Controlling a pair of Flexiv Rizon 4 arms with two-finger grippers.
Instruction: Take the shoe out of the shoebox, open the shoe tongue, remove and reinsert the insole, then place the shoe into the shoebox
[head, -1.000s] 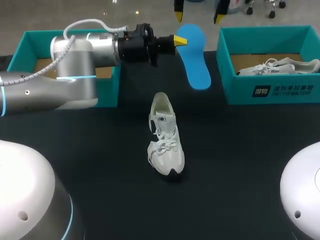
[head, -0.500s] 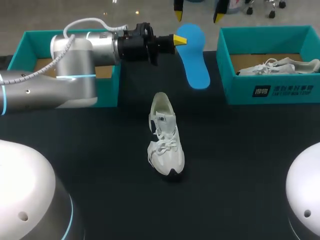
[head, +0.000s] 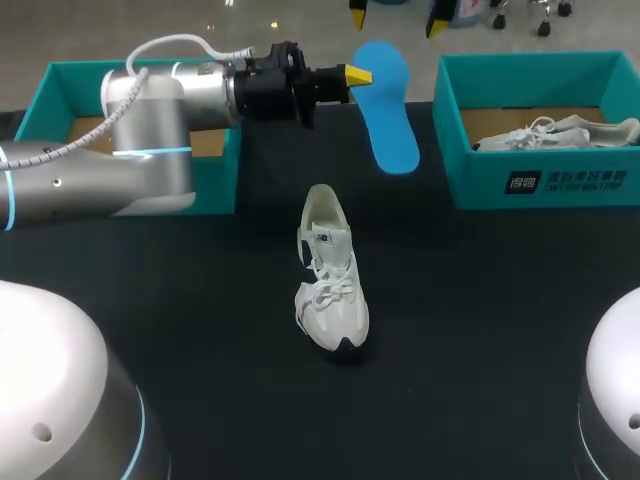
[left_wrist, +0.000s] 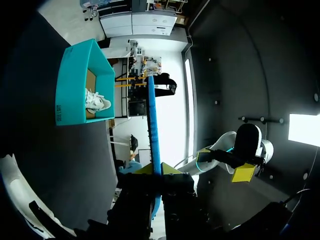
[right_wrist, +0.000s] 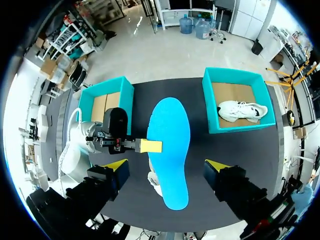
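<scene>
A white shoe (head: 330, 272) stands on the black table, toe toward me, with its opening bare. My left gripper (head: 356, 75) is shut on the side edge of the blue insole (head: 386, 112) and holds it in the air beyond the shoe. In the left wrist view the insole (left_wrist: 152, 117) shows edge-on between that gripper's (left_wrist: 155, 169) yellow tips. My right gripper (head: 397, 18) hangs open high above. From its wrist view the insole (right_wrist: 170, 145) lies flat below its (right_wrist: 166, 165) spread tips, and the shoe (right_wrist: 153, 181) peeks out under it.
A teal shoebox (head: 60, 95) with a bare cardboard floor stands at the back left, partly behind my left arm. A second teal shoebox (head: 540, 175) at the back right holds another white shoe (head: 555, 132). Two white arm bases fill the near corners.
My left gripper has hardly moved the insole. The right gripper's tips have risen a little toward the view's upper edge.
</scene>
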